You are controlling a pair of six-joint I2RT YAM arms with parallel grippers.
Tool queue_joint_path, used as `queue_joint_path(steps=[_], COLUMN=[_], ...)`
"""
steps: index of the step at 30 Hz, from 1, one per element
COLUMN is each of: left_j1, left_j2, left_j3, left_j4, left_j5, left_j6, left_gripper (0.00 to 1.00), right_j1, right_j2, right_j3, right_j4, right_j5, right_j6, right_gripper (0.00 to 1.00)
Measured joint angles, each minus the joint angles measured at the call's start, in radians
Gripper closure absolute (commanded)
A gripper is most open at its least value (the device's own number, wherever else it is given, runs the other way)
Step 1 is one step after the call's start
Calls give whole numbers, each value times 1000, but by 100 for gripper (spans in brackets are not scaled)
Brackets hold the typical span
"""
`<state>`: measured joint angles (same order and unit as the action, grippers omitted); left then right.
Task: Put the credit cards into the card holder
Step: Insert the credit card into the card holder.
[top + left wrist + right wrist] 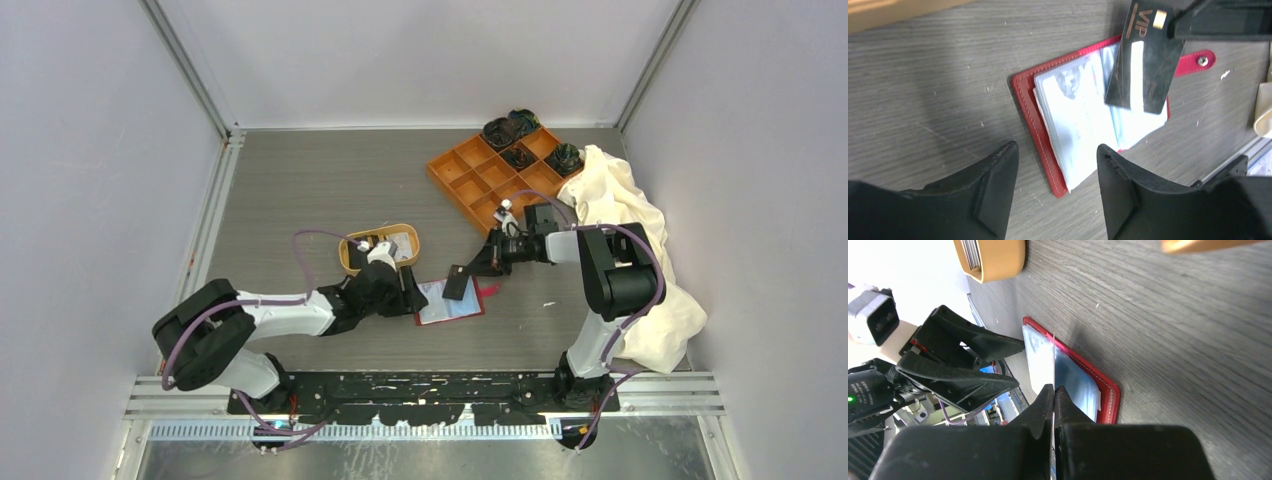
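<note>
**Black card poised over open card holder**

Left claw (1055, 155) is at the near-left edge of the card holder (1029, 116), fingers spread, gripping nothing. It is moving and opening, perhaps to steady or reopen the holder if it is needed. The holder lies open and flat on the grey wood-grain worktop (300, 190). It has a red leather-like cover with stitched edges, clear plastic sleeves fanned upward and a snap tab sticking out the right side.

Right claw (1053, 390) is pressed together on a black card (1143, 65) above the holder's right half. The card is glossy, thin and rigid with gold "VIP" lettering. It is pinched by one end and tilted down, probably to slip its free edge into a sleeve. It is not in yet.

Beyond the holder, to its left, is an oval tan dish (352, 262) with what look like more cards in it. Farther back-right are the orange compartment tray (470, 175) and a crumpled cream cloth (640, 250).
</note>
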<state>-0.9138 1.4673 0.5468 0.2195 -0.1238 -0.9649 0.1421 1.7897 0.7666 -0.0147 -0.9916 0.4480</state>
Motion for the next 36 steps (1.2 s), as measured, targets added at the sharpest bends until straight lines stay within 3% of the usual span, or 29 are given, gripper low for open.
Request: queue_joint_path(steps=[13,24,36], left_j1=[0,1,1], left_j2=[-72,13,65], left_j3=[-84,-61,-48], left_j4=[37,76,133], left_j5=[83,83,95], left_j6=[1,-101,-124], left_gripper=[44,75,76], right_j1=[-19,51,91], right_j2=[-3,-5,-22], right_j3=[-9,-7,-7], right_j4=[-27,-106,-107], right_j5=[7,21,23], right_j6=[-36,-68,-89], right_gripper=[99,99,99])
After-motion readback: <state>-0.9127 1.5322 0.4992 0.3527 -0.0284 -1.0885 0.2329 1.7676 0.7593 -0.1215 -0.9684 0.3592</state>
